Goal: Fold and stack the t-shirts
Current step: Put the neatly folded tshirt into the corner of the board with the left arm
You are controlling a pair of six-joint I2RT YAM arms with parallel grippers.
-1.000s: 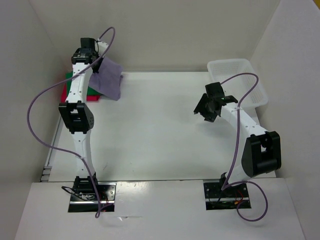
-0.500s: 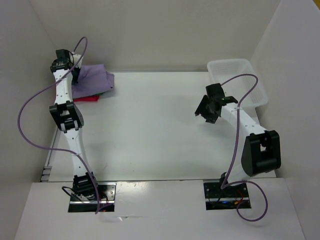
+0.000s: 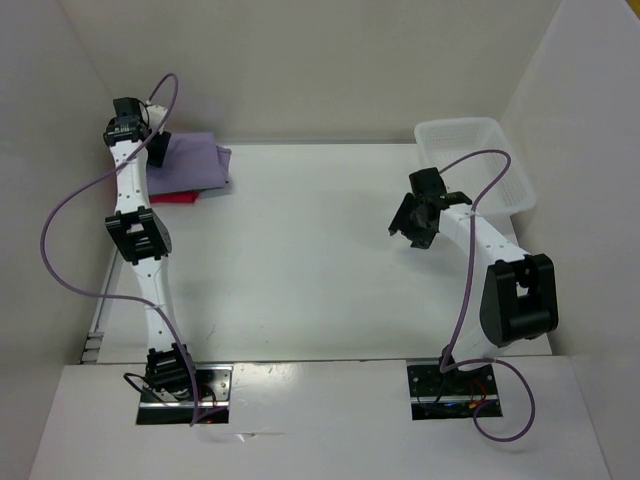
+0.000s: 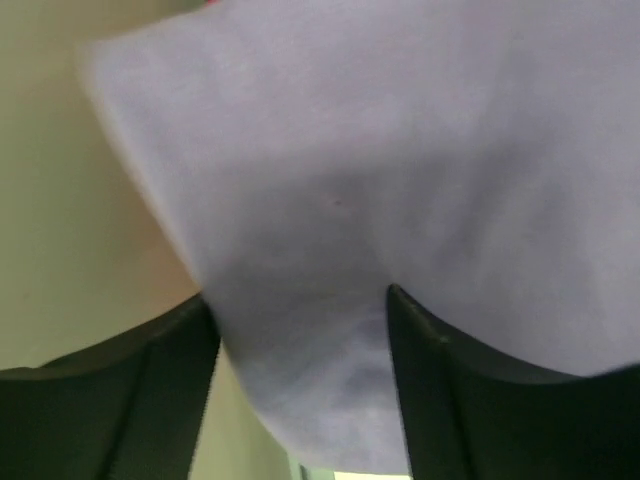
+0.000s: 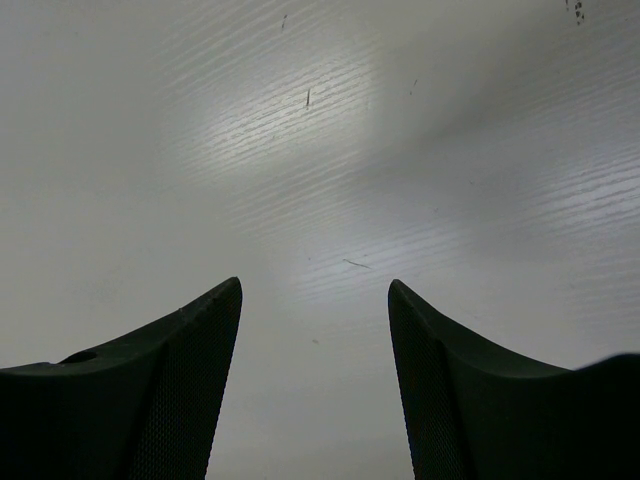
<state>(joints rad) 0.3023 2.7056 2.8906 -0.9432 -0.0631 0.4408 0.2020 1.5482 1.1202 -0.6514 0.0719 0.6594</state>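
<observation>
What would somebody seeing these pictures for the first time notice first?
Most likely the lavender shirt, lying on a stack in the far left corner of the table with a red shirt edge showing beneath it. The left gripper sits right over it, jaws apart. Next comes the white basket at the far right, with the right gripper hanging open over bare tabletop in front of it.

We see only an edge of the red shirt (image 3: 172,198) under the lavender shirt (image 3: 195,163), whose cloth blurs close up.
</observation>
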